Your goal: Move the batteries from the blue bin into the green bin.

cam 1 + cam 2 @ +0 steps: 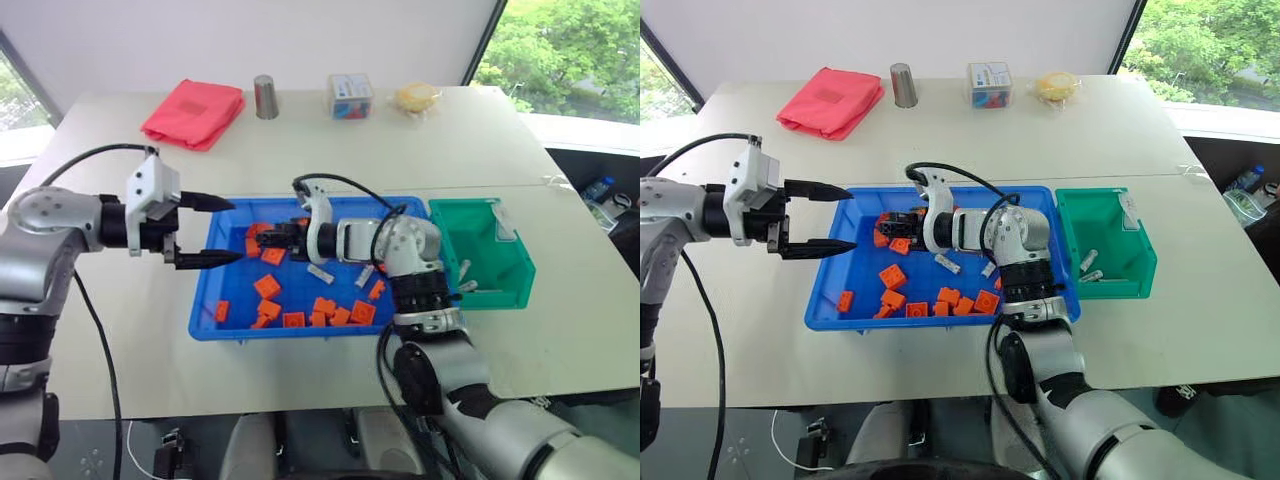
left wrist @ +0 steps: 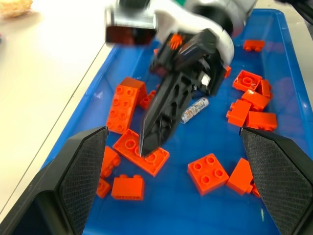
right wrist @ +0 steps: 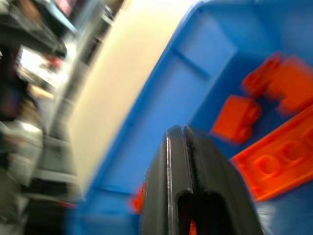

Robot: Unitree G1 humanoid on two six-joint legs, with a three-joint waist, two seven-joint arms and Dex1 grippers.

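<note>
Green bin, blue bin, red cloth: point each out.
green bin [image 1: 520,268], left eye view, outer right wall.
blue bin [image 1: 205,290], left eye view, bare left wall.
red cloth [image 1: 193,113], left eye view, middle of the fold.

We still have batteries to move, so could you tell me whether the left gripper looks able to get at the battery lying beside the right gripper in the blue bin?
Probably not yet: the shut right gripper lies right alongside the battery, crowding the open left gripper.

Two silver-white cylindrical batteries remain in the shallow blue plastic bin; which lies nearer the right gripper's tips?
The battery farther from the small green plastic bin, close beside the right gripper; the other battery lies back by the wrist.
</note>
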